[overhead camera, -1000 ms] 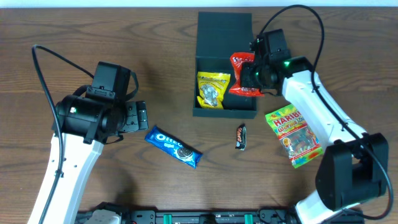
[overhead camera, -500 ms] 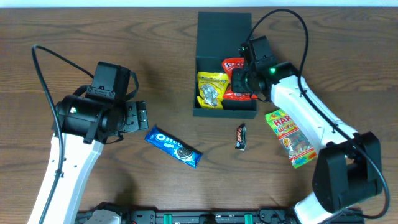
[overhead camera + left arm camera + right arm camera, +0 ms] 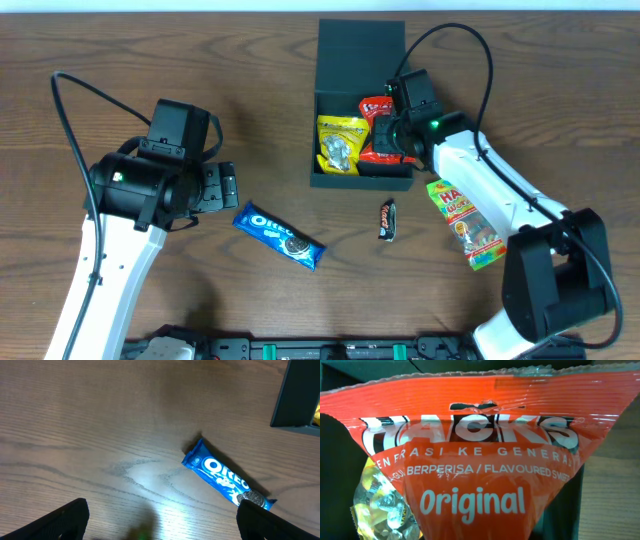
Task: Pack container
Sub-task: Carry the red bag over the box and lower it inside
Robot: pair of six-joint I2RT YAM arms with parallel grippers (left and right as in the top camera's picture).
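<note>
Positions are given relative to the container (image 3: 360,182), starting from the robot's side of the wooden table (image 3: 120,60).

1. Nearest the robot, three snacks lie on the table outside the container:
   - Blue Oreo pack (image 3: 279,235): in front of the container and to its left, lying diagonally. In the left wrist view, the Oreo pack (image 3: 225,477) lies flat, apart from the container corner (image 3: 300,395).
   - Small dark chocolate bar (image 3: 387,219): just in front of the container's front wall, not touching it.
   - Haribo bag (image 3: 466,222): in front of the container and to its right, flat on the table.

2. Left gripper (image 3: 222,188): well to the left of the container, above bare table. In its wrist view, the left gripper (image 3: 160,530) has its jaws spread wide and holds nothing.

3. Container: dark box, far centre of the table, lid flap folded back on the far side.
   - Yellow packet (image 3: 340,143): inside, left half.
   - Red packet (image 3: 377,130): inside, right half, beside the yellow packet.

4. Right gripper (image 3: 393,133): over the container's right half, jaws closed narrow on the red packet. The right wrist view is filled by the red packet (image 3: 480,460), with the yellow packet (image 3: 380,505) at lower left; the fingers themselves cannot be made out there.
</note>
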